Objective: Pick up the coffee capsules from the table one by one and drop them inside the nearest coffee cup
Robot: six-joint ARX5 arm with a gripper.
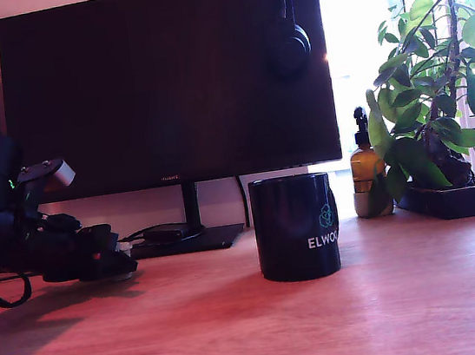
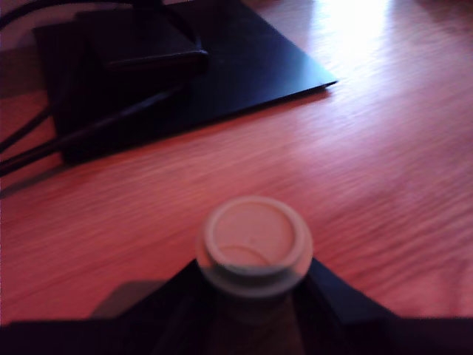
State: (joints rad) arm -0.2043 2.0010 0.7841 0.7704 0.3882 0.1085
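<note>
An off-white coffee capsule [image 2: 253, 240] sits between my gripper's two dark fingers, flat end facing the wrist camera. My gripper [image 2: 253, 275] is shut on it, just above the reddish wooden table [image 2: 384, 185]. In the exterior view my gripper [image 1: 115, 262] is low over the table [image 1: 327, 323] at the exterior view's left, and the capsule is barely visible there. The dark navy coffee cup [image 1: 295, 227] with white lettering stands upright near the middle, well to the right of my gripper in that view.
A black monitor stand base [image 1: 184, 240] with cables lies just behind my gripper, also seen as the stand base [image 2: 185, 66] in the wrist view. An amber pump bottle [image 1: 367, 176] and a potted plant [image 1: 437, 99] stand right of the cup. Headphones [image 1: 289, 39] hang on the monitor.
</note>
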